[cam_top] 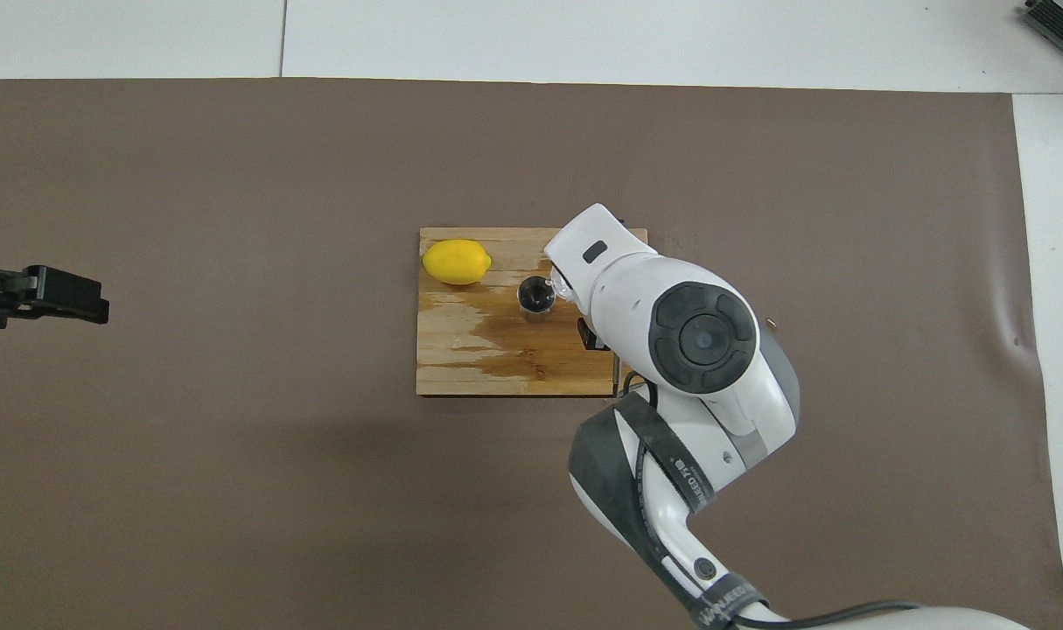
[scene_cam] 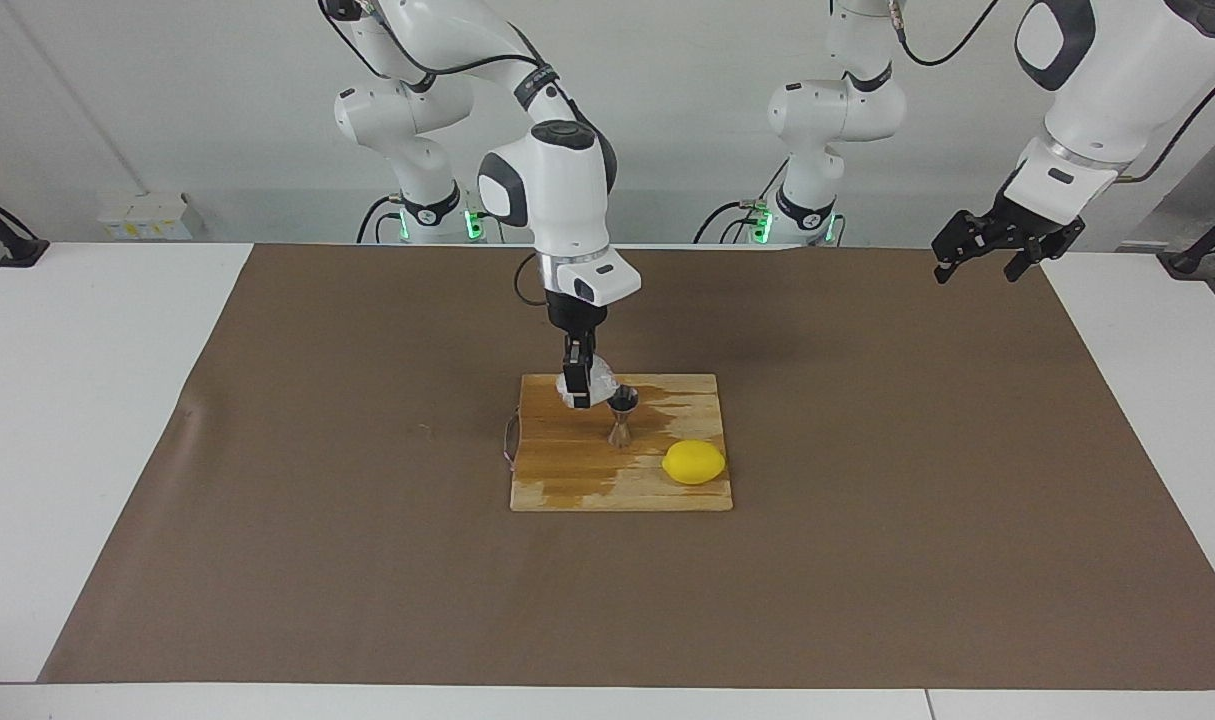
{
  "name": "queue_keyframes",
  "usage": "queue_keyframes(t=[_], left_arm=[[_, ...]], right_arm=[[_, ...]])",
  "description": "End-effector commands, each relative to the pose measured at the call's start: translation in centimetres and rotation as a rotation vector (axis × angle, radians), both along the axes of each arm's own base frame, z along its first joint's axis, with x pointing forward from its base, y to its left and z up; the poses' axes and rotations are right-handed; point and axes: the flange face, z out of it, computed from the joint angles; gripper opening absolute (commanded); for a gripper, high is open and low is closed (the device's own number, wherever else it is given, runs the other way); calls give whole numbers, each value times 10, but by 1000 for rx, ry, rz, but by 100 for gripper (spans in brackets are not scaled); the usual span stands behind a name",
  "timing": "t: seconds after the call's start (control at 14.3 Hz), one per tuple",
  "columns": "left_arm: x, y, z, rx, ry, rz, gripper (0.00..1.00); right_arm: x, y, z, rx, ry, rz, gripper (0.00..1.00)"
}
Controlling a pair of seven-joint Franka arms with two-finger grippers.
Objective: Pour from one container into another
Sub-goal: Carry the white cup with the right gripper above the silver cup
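Gripping the tilted plastic cup (scene_cam: 595, 383) over the steel jigger (scene_cam: 622, 415), the right gripper (scene_cam: 578, 385) stays apart from the open, waiting left gripper (scene_cam: 980, 262).

Right gripper (scene_cam: 579, 392) pointing down, clamped on the plastic cup, left gripper (scene_cam: 995, 252) waiting raised, open

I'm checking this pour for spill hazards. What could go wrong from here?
1. The jigger is narrow-waisted and stands free on the cutting board; the tipped plastic cup in the right hand is right at its rim and might knock it over.
2. The jigger's mouth is small, so liquid could miss; the board already looks wet.
3. The lemon lies close by and could get splashed.
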Motion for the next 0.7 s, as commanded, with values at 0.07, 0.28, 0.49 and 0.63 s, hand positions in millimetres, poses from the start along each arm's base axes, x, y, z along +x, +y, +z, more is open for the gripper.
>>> queue_keyframes(t=[0.07,0.28,0.49,0.63], left_arm=[[-5,2,5,13,-1,1,100],[-5,2,5,13,0,1,100],[-5,2,4,13,2,1,100],[-5,2,4,13,2,1,100]], right_arm=[[-2,7,-1,-63,1,5,2],[0,12,15,-93,-14,-11,2],[-1,23,27,-139,-35,0,2],[-3,26,28,-154,-48,-12,2]])
